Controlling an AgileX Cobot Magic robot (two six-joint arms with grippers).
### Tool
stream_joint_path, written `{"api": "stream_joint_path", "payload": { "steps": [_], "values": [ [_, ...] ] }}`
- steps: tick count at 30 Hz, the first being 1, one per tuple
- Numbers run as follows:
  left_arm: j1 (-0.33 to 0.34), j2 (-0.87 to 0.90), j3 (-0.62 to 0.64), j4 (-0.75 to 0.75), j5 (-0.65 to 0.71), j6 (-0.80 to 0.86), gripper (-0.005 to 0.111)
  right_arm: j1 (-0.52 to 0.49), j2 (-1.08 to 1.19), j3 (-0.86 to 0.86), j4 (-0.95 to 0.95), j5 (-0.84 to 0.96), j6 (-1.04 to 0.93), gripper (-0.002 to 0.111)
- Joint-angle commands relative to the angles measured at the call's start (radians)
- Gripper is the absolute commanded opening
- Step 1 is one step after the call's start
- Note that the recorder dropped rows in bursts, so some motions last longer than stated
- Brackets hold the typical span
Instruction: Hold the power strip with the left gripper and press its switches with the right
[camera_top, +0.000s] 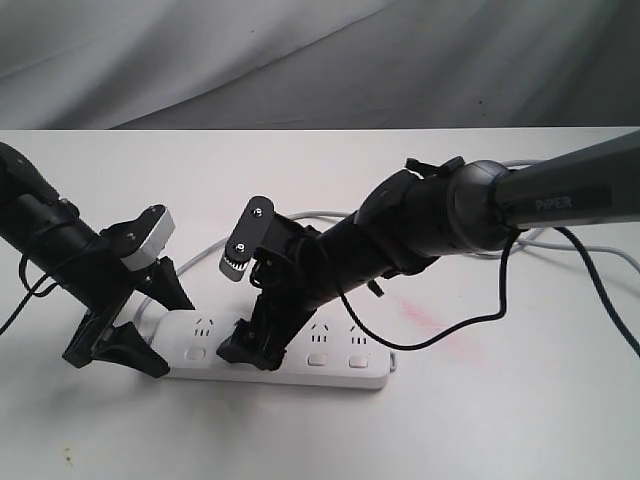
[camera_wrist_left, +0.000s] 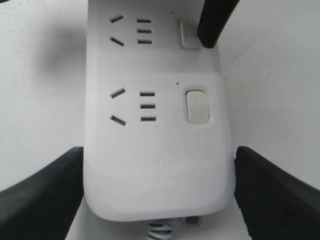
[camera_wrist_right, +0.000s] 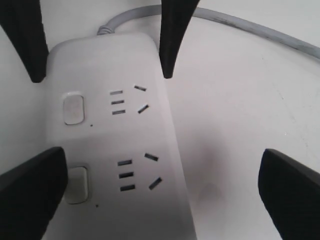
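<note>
The white power strip (camera_top: 340, 368) lies flat on the table. My left gripper (camera_top: 172, 335) straddles its cord end, and in the left wrist view the left gripper (camera_wrist_left: 159, 150) has both fingers pressed against the power strip's (camera_wrist_left: 155, 175) sides. My right gripper (camera_top: 255, 352) reaches down onto the strip beside it. In the right wrist view the right gripper (camera_wrist_right: 164, 152) stands wide open, with one finger (camera_wrist_right: 30, 192) against the second switch (camera_wrist_right: 77, 185). That same fingertip (camera_wrist_left: 212, 25) touches the second switch (camera_wrist_left: 190, 34) in the left wrist view. The first switch (camera_wrist_left: 197, 106) is uncovered.
The grey cord (camera_wrist_right: 250, 30) leaves the strip's end and curves behind the arms (camera_top: 325, 215) toward the right. A loose black cable (camera_top: 480, 335) hangs from the right arm. A faint pink stain (camera_top: 430, 320) marks the table. A grey cloth backdrop (camera_top: 300, 60) hangs behind.
</note>
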Motion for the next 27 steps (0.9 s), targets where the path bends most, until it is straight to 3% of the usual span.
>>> {"api": "stream_joint_path", "payload": {
  "steps": [1, 13, 27],
  "values": [
    [-0.006, -0.002, -0.001, 0.004, 0.011, 0.003, 0.054, 0.0, 0.019, 0.002, -0.051, -0.033, -0.007, 0.095],
    [-0.006, -0.002, -0.001, 0.004, 0.011, 0.003, 0.054, -0.002, 0.082, 0.002, -0.102, -0.081, 0.014, 0.095],
    [-0.006, -0.002, -0.001, 0.004, 0.011, 0.003, 0.054, -0.002, 0.082, 0.002, -0.416, -0.077, 0.244, 0.095]
  ]
}}
